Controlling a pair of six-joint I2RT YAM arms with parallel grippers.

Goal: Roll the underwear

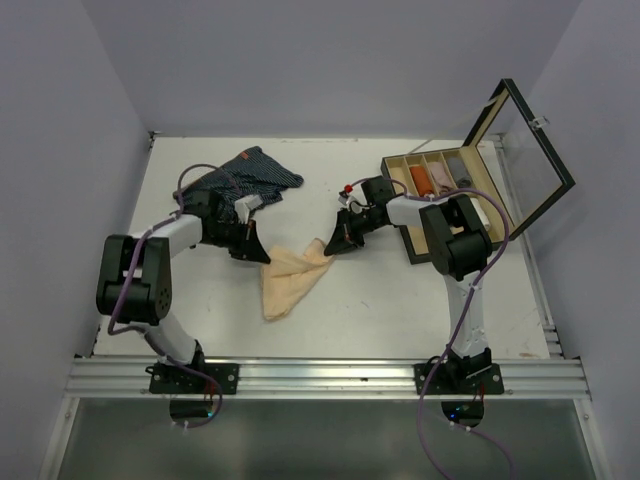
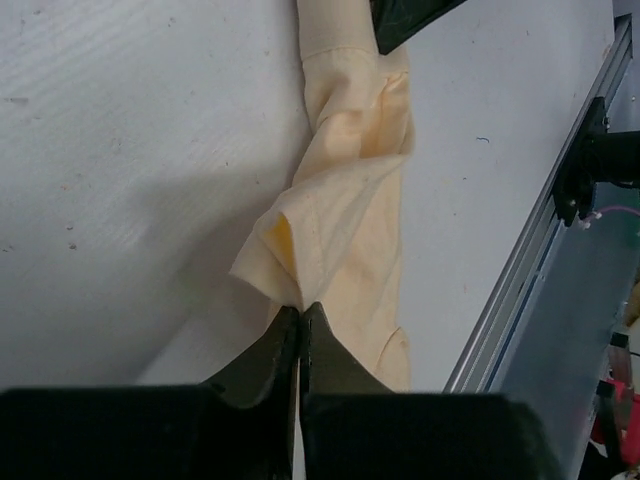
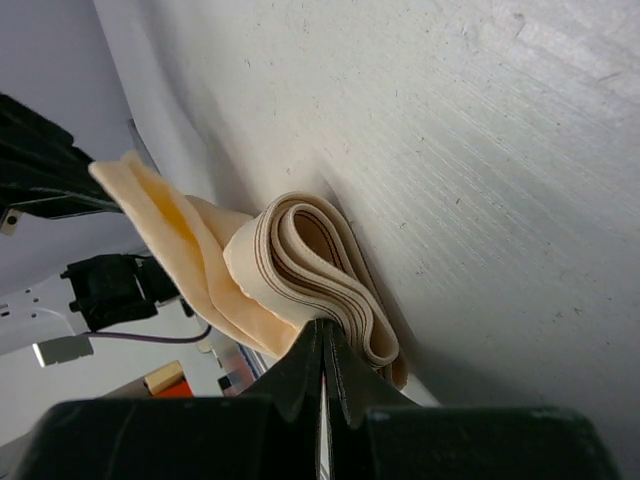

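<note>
The beige underwear [image 1: 290,275] lies crumpled at the table's middle, stretched between my two grippers. My left gripper [image 1: 262,254] is shut on its left corner; in the left wrist view the jaws [image 2: 301,308] pinch a fold of the beige cloth [image 2: 350,200]. My right gripper [image 1: 331,243] is shut on the other end, and in the right wrist view the jaws [image 3: 323,323] clamp the looped striped waistband [image 3: 300,255]. The navy striped underwear [image 1: 252,175] lies bunched at the back left, behind the left arm. A pinkish cloth [image 1: 437,178] sits in one box compartment.
The compartmented wooden box [image 1: 478,205] stands at the back right with its glass lid [image 1: 530,150] raised, right beside the right arm. An aluminium rail [image 1: 320,375] runs along the near edge. Walls enclose the table on the left, back and right.
</note>
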